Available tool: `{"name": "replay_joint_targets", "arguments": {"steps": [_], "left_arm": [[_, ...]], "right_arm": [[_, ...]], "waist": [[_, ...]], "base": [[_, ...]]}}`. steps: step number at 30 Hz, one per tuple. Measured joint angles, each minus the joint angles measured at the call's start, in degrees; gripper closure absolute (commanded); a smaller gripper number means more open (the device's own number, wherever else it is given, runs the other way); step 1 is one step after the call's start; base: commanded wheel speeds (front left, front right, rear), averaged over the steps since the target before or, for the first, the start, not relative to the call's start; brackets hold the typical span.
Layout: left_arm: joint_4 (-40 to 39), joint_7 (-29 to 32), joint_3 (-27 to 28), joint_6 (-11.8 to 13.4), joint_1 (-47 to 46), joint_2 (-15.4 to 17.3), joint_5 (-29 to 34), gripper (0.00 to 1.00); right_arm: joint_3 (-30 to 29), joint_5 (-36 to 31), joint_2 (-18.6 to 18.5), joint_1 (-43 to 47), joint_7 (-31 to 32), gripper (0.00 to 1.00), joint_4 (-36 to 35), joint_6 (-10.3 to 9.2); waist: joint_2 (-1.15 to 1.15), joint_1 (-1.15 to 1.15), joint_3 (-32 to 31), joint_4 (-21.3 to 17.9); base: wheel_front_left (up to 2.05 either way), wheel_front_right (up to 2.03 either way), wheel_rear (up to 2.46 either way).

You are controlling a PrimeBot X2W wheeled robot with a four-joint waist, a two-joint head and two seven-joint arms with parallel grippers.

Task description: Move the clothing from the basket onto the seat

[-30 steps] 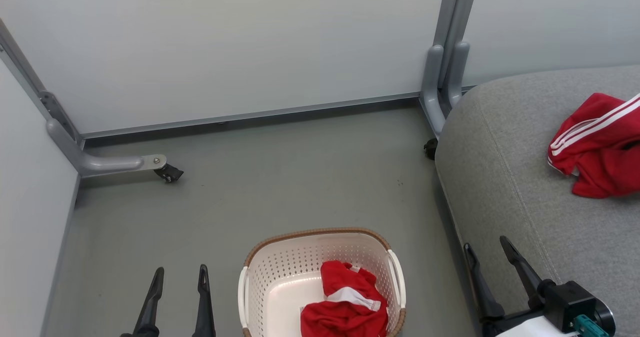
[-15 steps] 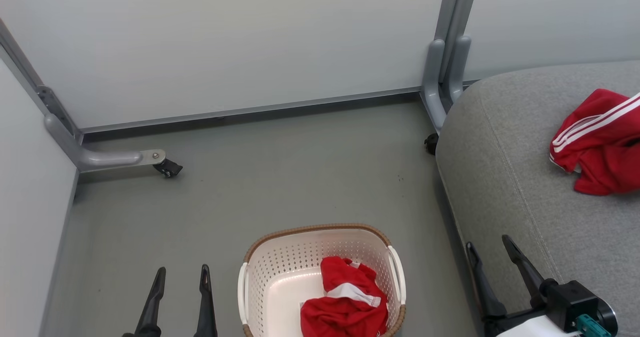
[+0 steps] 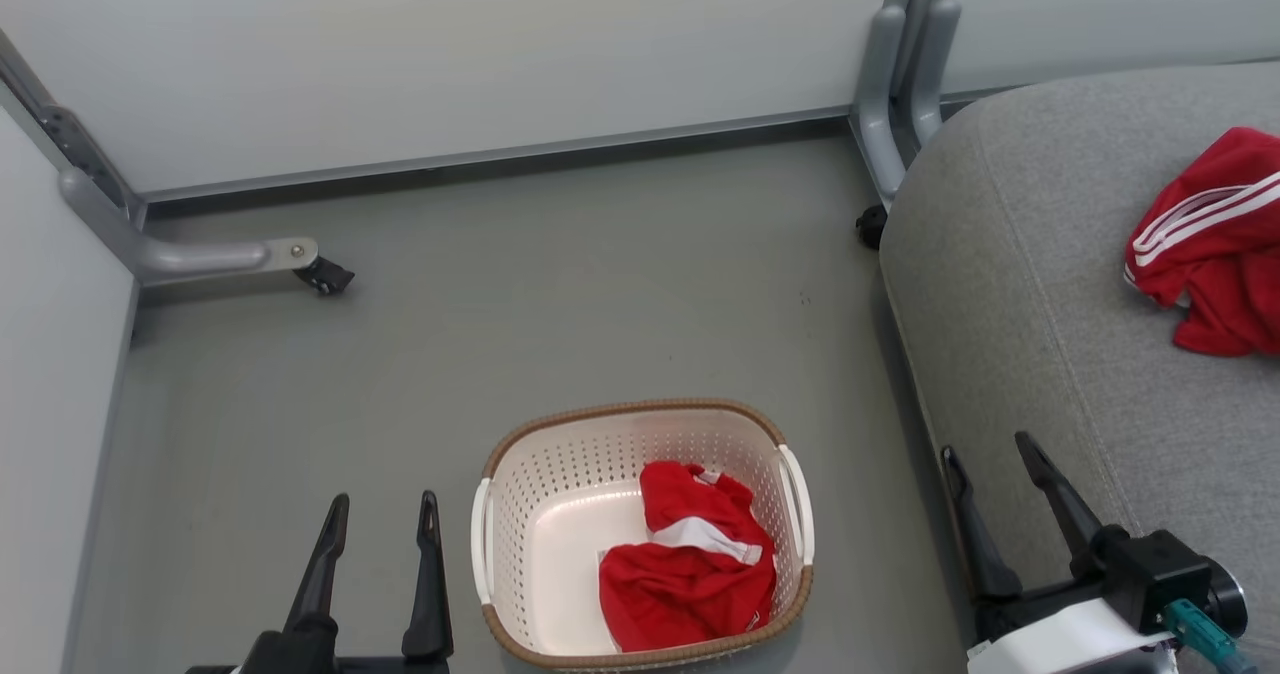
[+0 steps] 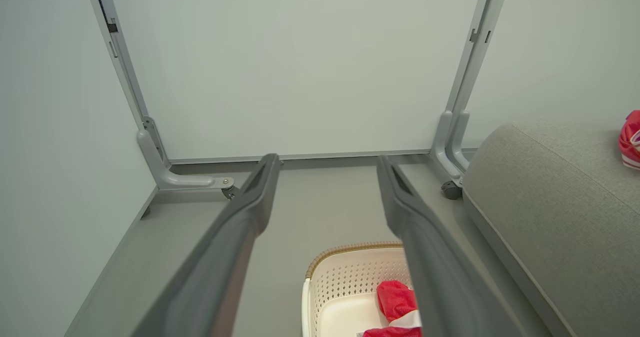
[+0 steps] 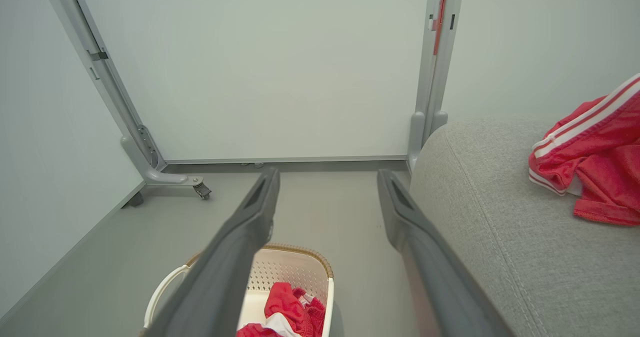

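Both fingers [image 3: 318,574] of the left gripper [image 3: 385,502] stand well apart with nothing between them, low at the near left above the grey floor [image 3: 560,284] and just left of the basket [image 3: 630,409]. At the near right, the right gripper [image 3: 984,446] has its two fingers spread just as wide and equally empty, hanging over the near left edge of the seat [image 3: 1040,334]. Between the two grippers the basket sits upright on the floor, close to the seat's left side but apart from it. One red garment [image 3: 690,584] with a white band lies crumpled in the basket's right half, pressed toward the right wall, while the left part of the basket's bottom is bare. A second piece, the striped garment [image 3: 1215,244], red with white stripes, lies bunched on top of the seat at the far right, partly cut off by the picture's edge. From the left wrist, the basket's far rim and a bit of red cloth show low down, the cloth partly behind one finger. From the right wrist, the basket lies low between the fingers and the striped garment rests on the seat to the right. Pale wall panels [image 3: 480,44] close the far side, with a grey frame foot [image 3: 210,254] on a castor at the far left
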Motion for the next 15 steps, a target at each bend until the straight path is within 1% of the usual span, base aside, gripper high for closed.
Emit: {"name": "replay_joint_targets", "arguments": {"steps": [9,15], "left_arm": [[-0.6,0.0,-0.7,-1.2,-8.4,0.0,0.5,0.00],[0.3,0.0,-1.1,-3.6,-14.0,0.0,1.7,0.00]], "right_arm": [[-1.2,-0.6,-0.8,-7.4,0.0,0.00,-2.5,0.00],[-3.1,-0.9,-1.2,-12.8,0.0,0.00,-4.2,0.00]], "waist": [[0.00,0.00,8.9,0.4],[0.00,0.00,16.2,0.7]], "base": [[0.00,0.00,0.00],[0.00,0.00,0.00]]}}
